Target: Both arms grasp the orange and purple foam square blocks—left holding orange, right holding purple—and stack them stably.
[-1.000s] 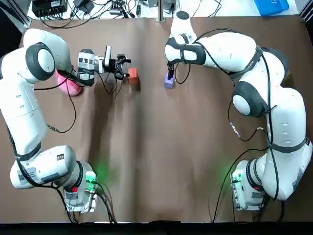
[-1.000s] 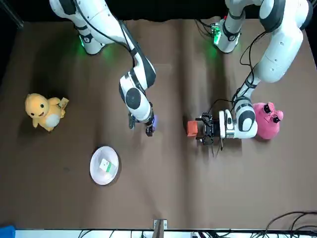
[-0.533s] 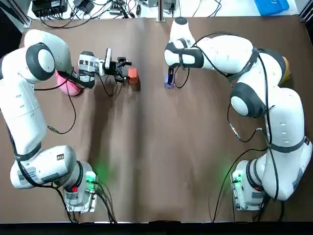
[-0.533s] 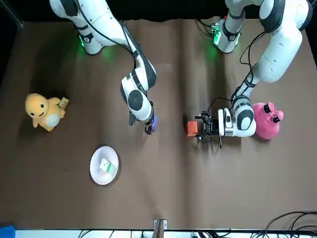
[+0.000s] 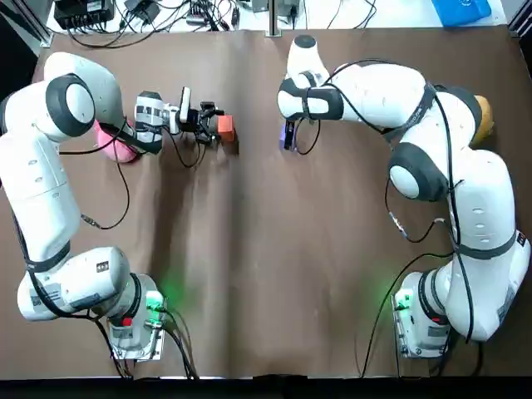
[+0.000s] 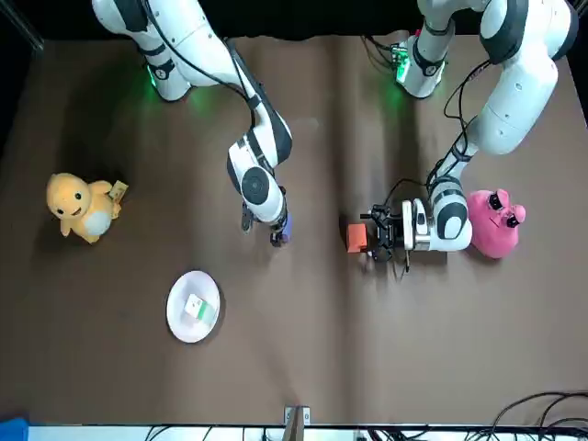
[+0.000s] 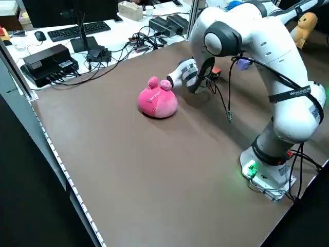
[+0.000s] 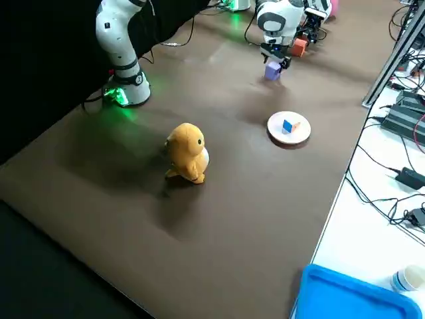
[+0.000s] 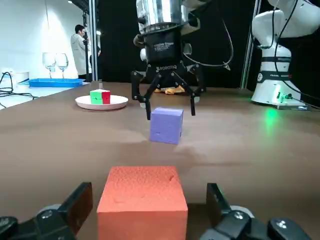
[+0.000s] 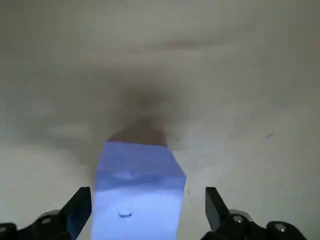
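Note:
The orange foam block (image 5: pixel 225 125) rests on the brown table, a little left of centre. My left gripper (image 5: pixel 209 125) lies level along the table and is open, its fingers (image 9: pixel 79 201) flanking the orange block (image 9: pixel 142 200) with a gap on each side. To the right, the purple foam block (image 9: pixel 166 125) also sits on the table. My right gripper (image 5: pixel 288 133) points down over it, open. Its fingers (image 10: pixel 76 207) straddle the purple block (image 10: pixel 138 182) without touching. From overhead, only a sliver of purple shows under the hand.
A pink plush toy (image 5: pixel 115 143) lies just behind the left wrist. A yellow plush toy (image 6: pixel 81 207) and a white plate (image 6: pixel 180 317) with a small coloured cube stand on the robot's right side. A person stands far off in the room (image 9: pixel 79 42).
My right gripper has shifted over the purple block, which now shows less from above. My left gripper has slid closer along the orange block. Neither block has moved.

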